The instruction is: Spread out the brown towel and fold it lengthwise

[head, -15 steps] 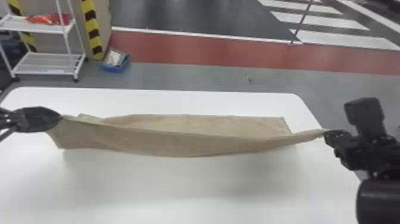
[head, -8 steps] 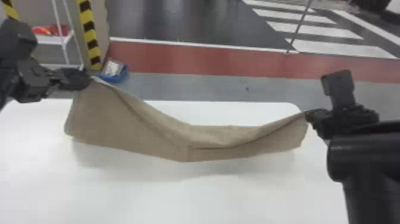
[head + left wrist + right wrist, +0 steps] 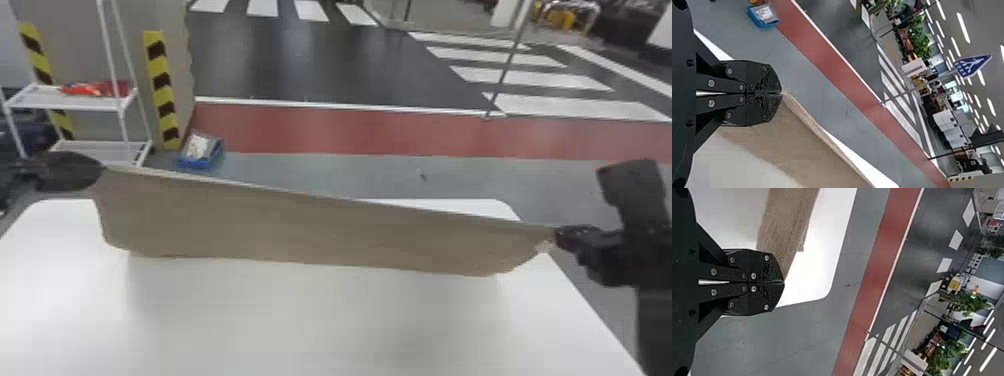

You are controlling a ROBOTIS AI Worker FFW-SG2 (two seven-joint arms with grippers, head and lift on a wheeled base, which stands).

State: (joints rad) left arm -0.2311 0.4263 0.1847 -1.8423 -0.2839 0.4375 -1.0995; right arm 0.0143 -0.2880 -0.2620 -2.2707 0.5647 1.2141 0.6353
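Okay so left gripper [image 3: 102, 170] and right gripper [image 3: 558, 234] both have jaws pinching the brown towel [image 3: 300, 225], top edge pretty taut above the white bench [image 3: 320, 325].

You're working in bright indoor light; your left wrist view shows long white ceiling strips [image 3: 963, 28] glowing overhead. In the head view, the smooth white bench [image 3: 310, 330] glares palest toward your eight o'clock, with a soft grey shadow near seven, below the brown cloth towel [image 3: 300, 225]. Toward twelve, you'll see pale streaks reflected on the glossy dark-grey roadway [image 3: 340, 55]. At nine, the black, flat-fingered left hand [image 3: 102, 170] looks smeared and nearly featureless, while tiny silver screws [image 3: 753, 288] glint in your right wrist view.
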